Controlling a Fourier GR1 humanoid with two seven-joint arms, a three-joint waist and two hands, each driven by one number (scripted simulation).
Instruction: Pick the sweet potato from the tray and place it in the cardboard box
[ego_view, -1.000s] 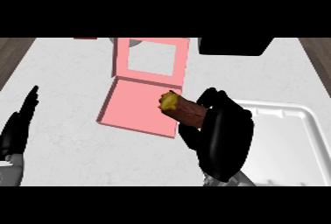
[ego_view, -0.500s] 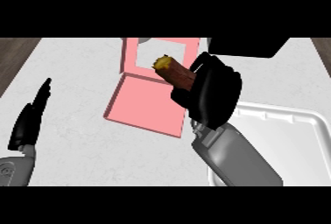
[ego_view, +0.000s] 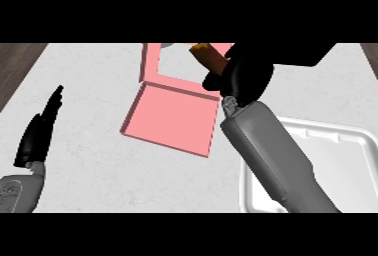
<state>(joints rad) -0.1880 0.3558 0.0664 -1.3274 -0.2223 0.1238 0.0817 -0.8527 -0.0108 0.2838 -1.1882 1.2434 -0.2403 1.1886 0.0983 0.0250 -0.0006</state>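
My right hand (ego_view: 247, 75) is curled round the brown sweet potato (ego_view: 209, 56), whose yellow cut end sticks out to the upper left. It hangs over the far right part of the pink box (ego_view: 173, 117), above the box's open far section (ego_view: 151, 60). The box's base lies flat toward me. The white tray (ego_view: 332, 150) sits at the lower right, partly hidden by my right forearm. My left hand (ego_view: 43, 131) rests open at the left edge, fingers pointing up.
A dark object (ego_view: 306, 52) lies at the far right of the counter behind my right hand. Dark wood floor (ego_view: 18, 60) shows beyond the counter's left edge. Pale counter (ego_view: 96, 170) spreads between my left hand and the box.
My right hand has carried the sweet potato away from the tray, up and farther over the box's far section. The forearm now stretches across the tray's left side. The left hand stays put.
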